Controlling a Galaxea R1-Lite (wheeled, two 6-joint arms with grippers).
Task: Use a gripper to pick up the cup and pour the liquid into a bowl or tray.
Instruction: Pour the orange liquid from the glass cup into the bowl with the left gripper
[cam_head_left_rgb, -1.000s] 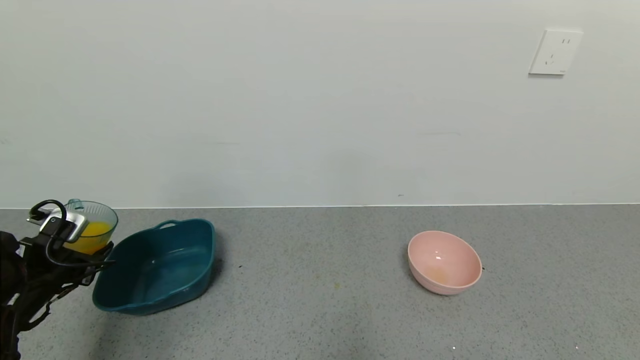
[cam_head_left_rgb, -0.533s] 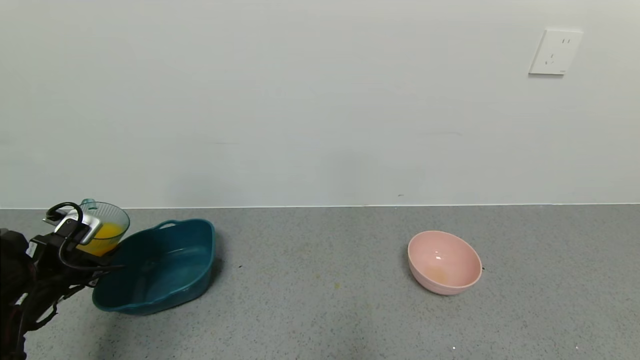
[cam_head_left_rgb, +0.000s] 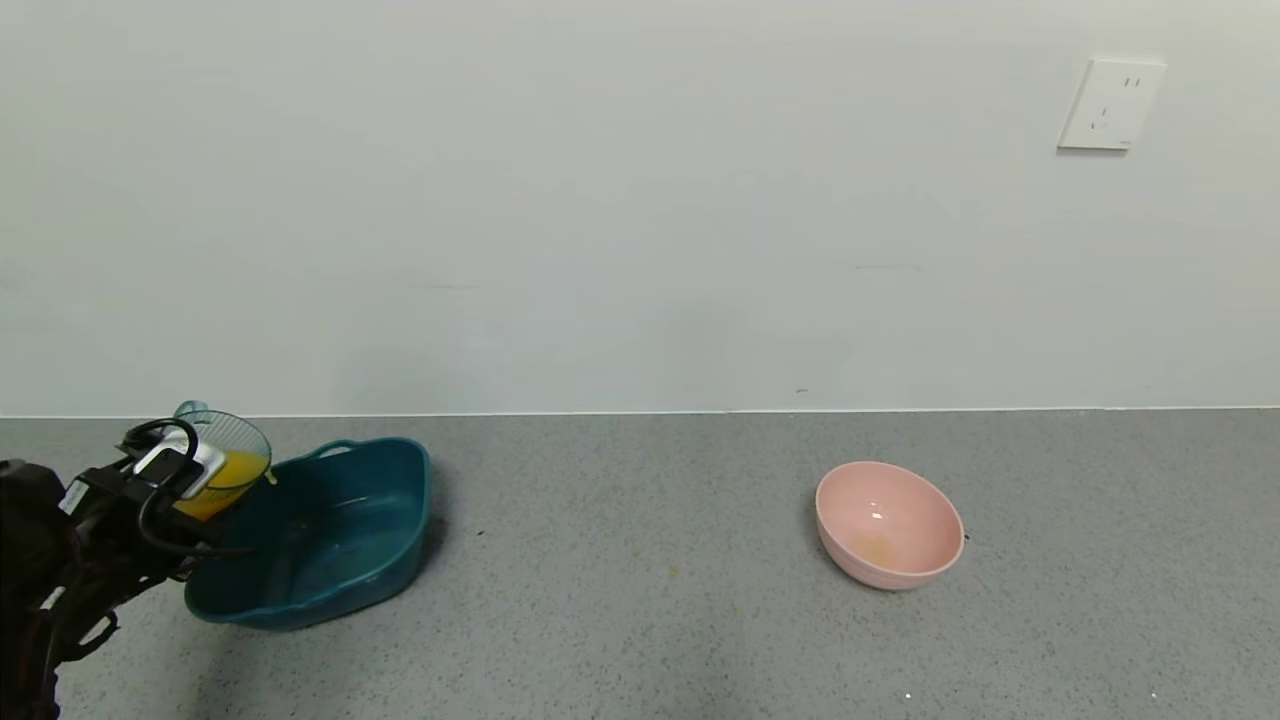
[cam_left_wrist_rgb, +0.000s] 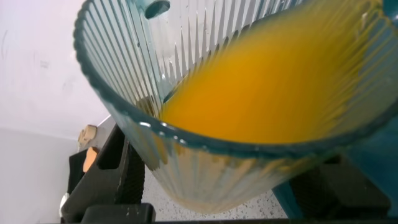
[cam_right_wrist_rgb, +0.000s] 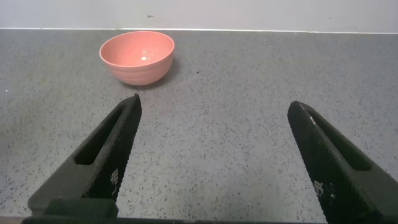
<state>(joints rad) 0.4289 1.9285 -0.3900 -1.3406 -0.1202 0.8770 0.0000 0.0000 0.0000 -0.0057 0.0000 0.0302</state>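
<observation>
My left gripper (cam_head_left_rgb: 195, 490) is shut on the ribbed clear cup (cam_head_left_rgb: 228, 462) and holds it tilted over the left rim of the dark teal tub (cam_head_left_rgb: 330, 545). The orange-yellow liquid (cam_head_left_rgb: 235, 470) has reached the cup's lip, and a small drop shows at the rim over the tub. In the left wrist view the cup (cam_left_wrist_rgb: 205, 180) fills the frame between my fingers (cam_left_wrist_rgb: 121, 177), with the liquid (cam_left_wrist_rgb: 267, 93) slanted toward the rim. My right gripper (cam_right_wrist_rgb: 214, 124) is open and empty above bare table top, out of the head view.
A round pink bowl (cam_head_left_rgb: 888, 525) sits to the right on the grey speckled surface (cam_head_left_rgb: 640, 600); it also shows in the right wrist view (cam_right_wrist_rgb: 137, 56). A white wall with a socket (cam_head_left_rgb: 1110, 103) runs behind.
My left gripper has kept the cup over the tub's rim and tilted it further. The liquid has slid to the lip.
</observation>
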